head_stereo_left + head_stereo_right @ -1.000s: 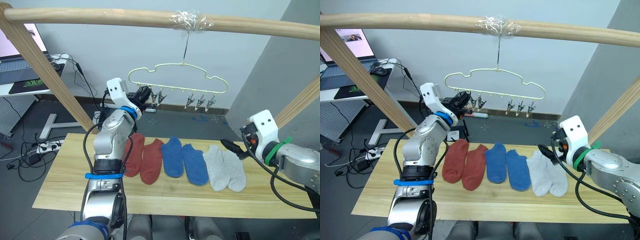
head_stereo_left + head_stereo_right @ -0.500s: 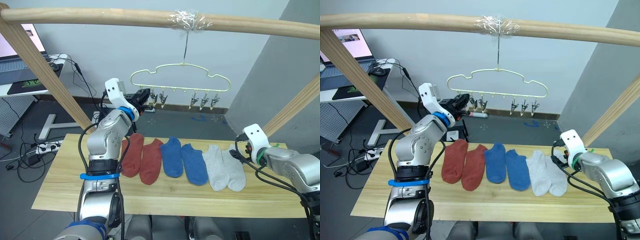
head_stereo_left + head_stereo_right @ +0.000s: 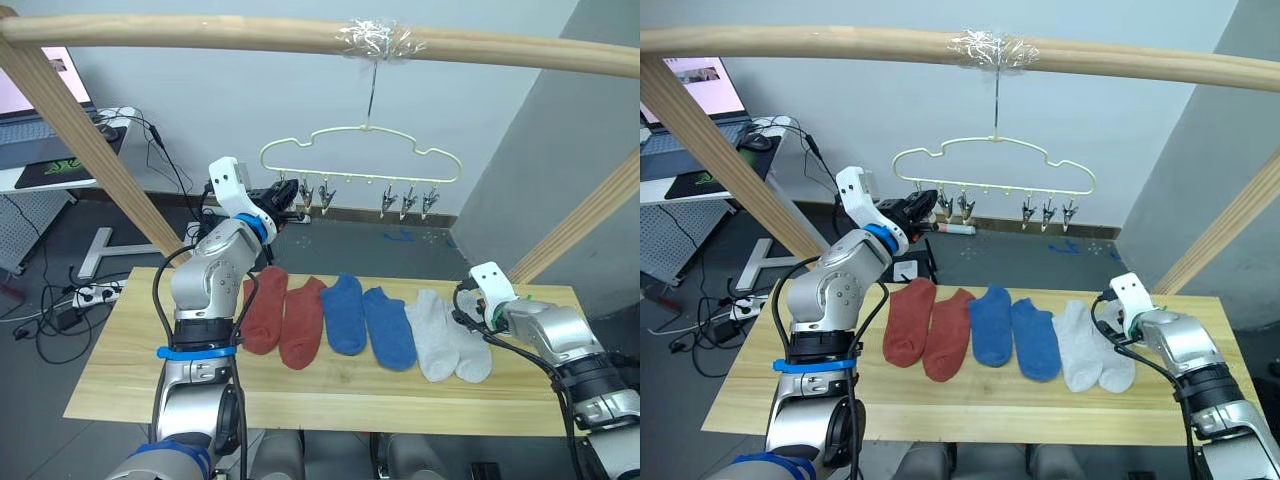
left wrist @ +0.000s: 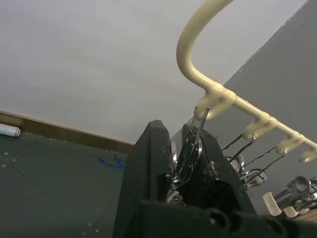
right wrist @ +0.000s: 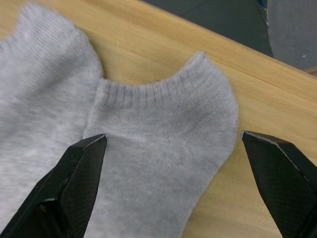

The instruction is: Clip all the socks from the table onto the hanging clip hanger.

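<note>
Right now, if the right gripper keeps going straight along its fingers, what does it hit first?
Most likely the rightmost grey sock. The right gripper is open, its fingers straddling that sock's cuff end on the table. It points down at the fabric, so it should meet sock before wood, though the remaining gap is hard to judge.

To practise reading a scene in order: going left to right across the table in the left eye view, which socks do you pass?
Two red socks → two blue socks → two grey socks, the right hand above the last.
</note>
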Controlling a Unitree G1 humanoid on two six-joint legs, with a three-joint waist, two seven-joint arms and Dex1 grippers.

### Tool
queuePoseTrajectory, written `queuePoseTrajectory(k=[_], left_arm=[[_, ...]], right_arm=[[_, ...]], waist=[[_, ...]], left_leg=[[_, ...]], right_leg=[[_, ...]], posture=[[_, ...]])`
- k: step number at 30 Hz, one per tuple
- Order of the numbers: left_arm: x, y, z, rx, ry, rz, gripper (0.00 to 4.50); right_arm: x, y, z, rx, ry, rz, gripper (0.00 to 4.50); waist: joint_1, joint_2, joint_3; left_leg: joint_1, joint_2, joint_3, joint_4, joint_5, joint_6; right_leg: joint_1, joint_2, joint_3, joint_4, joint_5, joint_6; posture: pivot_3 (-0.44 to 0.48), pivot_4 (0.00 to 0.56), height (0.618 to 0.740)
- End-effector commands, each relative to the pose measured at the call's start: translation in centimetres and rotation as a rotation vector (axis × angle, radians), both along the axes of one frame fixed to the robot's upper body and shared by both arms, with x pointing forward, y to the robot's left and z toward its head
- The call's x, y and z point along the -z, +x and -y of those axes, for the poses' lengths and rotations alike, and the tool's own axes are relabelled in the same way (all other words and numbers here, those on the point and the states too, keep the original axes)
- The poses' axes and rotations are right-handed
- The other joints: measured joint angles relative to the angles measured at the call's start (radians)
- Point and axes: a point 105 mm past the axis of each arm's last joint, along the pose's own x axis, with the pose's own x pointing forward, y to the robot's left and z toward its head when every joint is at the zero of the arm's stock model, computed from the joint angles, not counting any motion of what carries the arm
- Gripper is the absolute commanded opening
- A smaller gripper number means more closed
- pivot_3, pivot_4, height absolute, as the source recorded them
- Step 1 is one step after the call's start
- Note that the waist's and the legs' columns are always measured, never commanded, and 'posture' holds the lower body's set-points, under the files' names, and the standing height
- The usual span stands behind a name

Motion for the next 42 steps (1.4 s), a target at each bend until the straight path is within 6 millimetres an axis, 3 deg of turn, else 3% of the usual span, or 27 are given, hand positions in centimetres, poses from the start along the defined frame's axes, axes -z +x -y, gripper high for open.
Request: queuePoseTrajectory(k=[1,6,9,20,24,28,35,42], left_arm=[[-2.0,-0.4,0.4,0.011,0.012,0.069,0.31],[-2.0,-0.4,0.4,0.014,0.017,0.068,0.31],[-2.0,-0.4,0.4,0.014,0.02,0.069,0.31],[-1.6,-0.4,-0.3,0.002,0.028,0.059,0.31],[-1.6,-0.4,-0.6,0.004,0.024,0.051,0.31],[-1.5,-0.3,-1.0,0.016,-0.015,0.018,0.31],[-1.4,-0.3,-2.1,0.027,-0.071,-0.03,0.31],[-1.4,0.1,-2.6,0.028,-0.138,-0.077,0.31]], right_arm=[[0.3,0.6,0.6,0.002,-0.023,0.009,4.5],[1.5,0.3,0.2,0.015,0.037,-0.03,4.5],[1.9,0.1,0.0,0.061,0.108,-0.052,3.92],[2.1,-0.5,0.6,0.102,0.148,-0.077,0.02],[2.0,-0.6,0.5,0.069,0.136,-0.076,0.02],[0.2,-0.6,0.4,-0.005,0.073,-0.027,0.02],[-7.1,-2.7,-3.1,-0.19,0.122,0.126,0.02],[-11.6,-4.6,-7.9,-0.331,0.183,0.218,0.02]], waist=[[0.0,0.0,0.0],[0.0,-0.001,0.0],[0.0,-0.001,0.0],[0.002,-0.001,0.001],[0.002,-0.001,0.001],[0.002,0.0,0.001],[-0.004,0.008,0.008],[-0.004,0.008,0.009]], left_leg=[[0.0,0.0,0.0,0.0,0.0,0.0],[0.001,0.0,0.0,0.0,0.0,0.0],[0.001,0.0,0.0,0.0,0.0,0.0],[0.001,0.0,0.0,0.001,0.0,0.0],[0.001,0.0,0.0,0.001,0.0,0.0],[0.001,0.0,0.0,0.0,0.0,0.0],[0.001,0.0,0.0,0.0,0.0,0.0],[0.0,0.0,-0.001,0.0,0.0,0.0]], right_leg=[[0.0,0.0,0.0,0.0,0.0,0.0],[0.001,0.0,0.0,0.001,0.0,0.001],[0.001,0.0,0.0,0.001,0.001,0.001],[0.002,0.0,0.0,0.001,0.001,0.002],[0.002,0.0,0.0,0.001,0.001,0.002],[0.002,0.0,0.0,0.0,0.001,0.002],[0.0,0.0,0.0,0.001,0.001,0.002],[0.0,0.001,0.0,0.0,0.001,0.002]], posture=[[0.085,0.212,0.74],[0.098,0.214,0.74],[0.098,0.214,0.74],[0.096,0.212,0.74],[0.096,0.212,0.74],[0.095,0.213,0.74],[0.082,0.209,0.74],[0.06,0.209,0.74]])
